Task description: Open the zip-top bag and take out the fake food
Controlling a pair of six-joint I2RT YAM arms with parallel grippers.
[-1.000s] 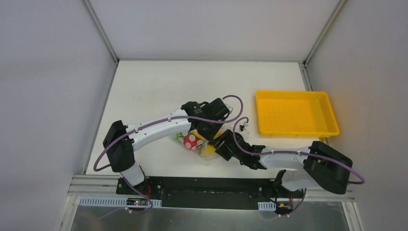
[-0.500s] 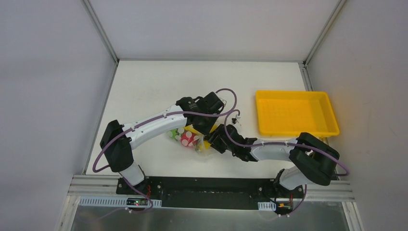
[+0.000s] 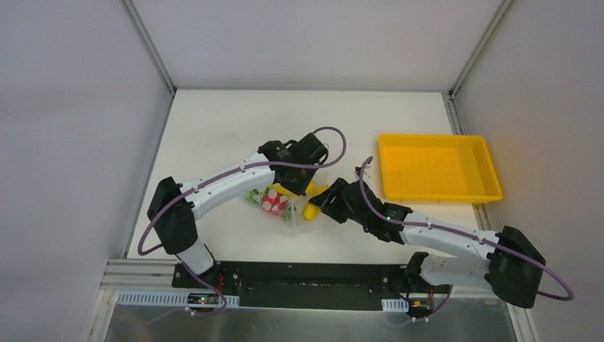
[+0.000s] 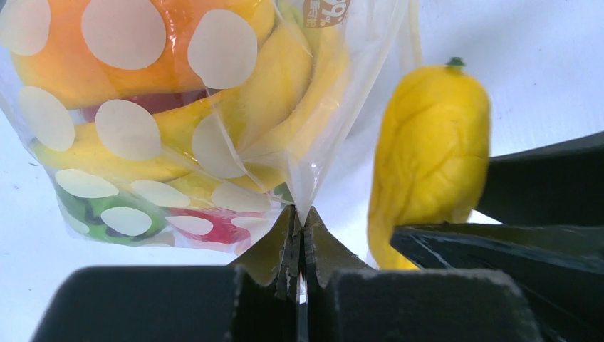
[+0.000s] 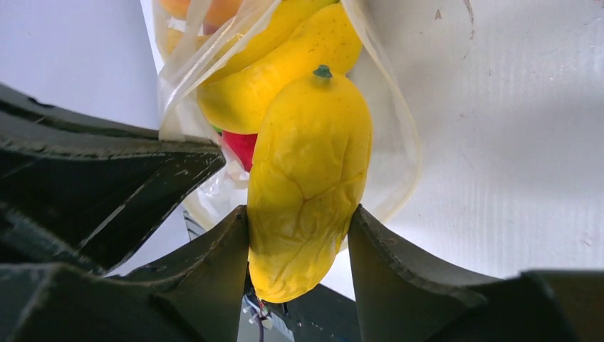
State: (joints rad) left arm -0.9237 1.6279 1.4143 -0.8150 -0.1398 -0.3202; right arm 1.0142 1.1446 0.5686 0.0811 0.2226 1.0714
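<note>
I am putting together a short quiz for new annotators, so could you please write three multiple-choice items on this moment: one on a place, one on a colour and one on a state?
1. In the top view, where does the yellow tray lie relative to the zip-top bag?
A. To its right, apart from it
B. Directly under it
C. To its left, touching it

2. What colour is the fake food piece held by the right gripper?
A. Red
B. Yellow with a small green tip
C. White

3. What is the state of the left gripper?
A. Open, holding nothing
B. Shut on an edge of the bag
C. Shut on the tray's rim

Answers:
1 A: bare table separates the tray from the bag.
2 B: the right wrist view shows the piece between the fingers.
3 B: the left wrist view shows the fingers pinched together on clear plastic.
</note>
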